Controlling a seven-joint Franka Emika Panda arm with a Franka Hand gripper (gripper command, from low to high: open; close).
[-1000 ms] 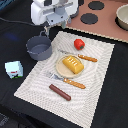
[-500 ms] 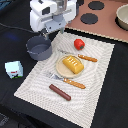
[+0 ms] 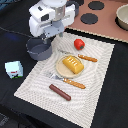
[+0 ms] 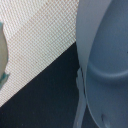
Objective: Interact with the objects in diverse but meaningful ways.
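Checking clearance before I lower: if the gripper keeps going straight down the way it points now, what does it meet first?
Most likely the grey pot: the gripper hangs right above its rim, and the wrist view shows the pot's wall close up. Depth is unclear, so it could graze the rim rather than enter the bowl.

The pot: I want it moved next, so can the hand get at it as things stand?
Probably yes. The hand hangs right over the pot, and the wrist view shows the pot's rim close by with nothing between; the hand is fully open.
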